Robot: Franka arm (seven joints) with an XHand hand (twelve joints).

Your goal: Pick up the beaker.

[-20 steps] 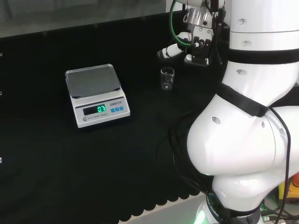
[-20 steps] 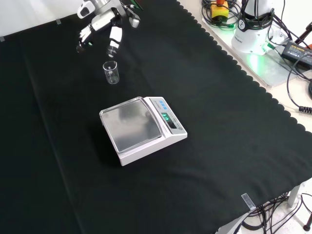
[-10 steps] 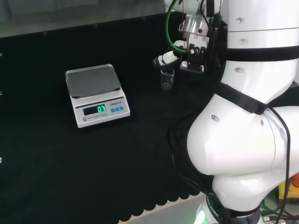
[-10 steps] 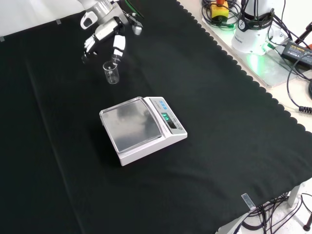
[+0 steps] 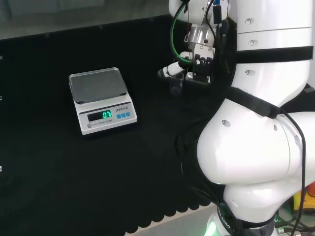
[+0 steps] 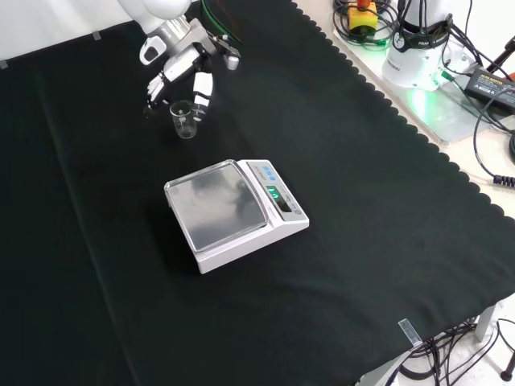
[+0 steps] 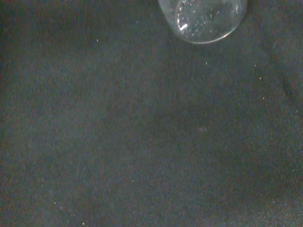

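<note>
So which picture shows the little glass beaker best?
The front view: the whole beaker stands upright on the cloth between the hand's fingers. In the head view the hand partly hides the beaker. The wrist view catches just its round bottom.

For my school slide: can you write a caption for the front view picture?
Robot hand spreads its open fingers around a small clear beaker on black cloth, beside a scale.

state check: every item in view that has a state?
beaker: upright on the cloth, not lifted, looks empty
hand: open, fingers reaching down on either side of the beaker, no grip visible
scale: powered on, green display lit, pan bare
</note>
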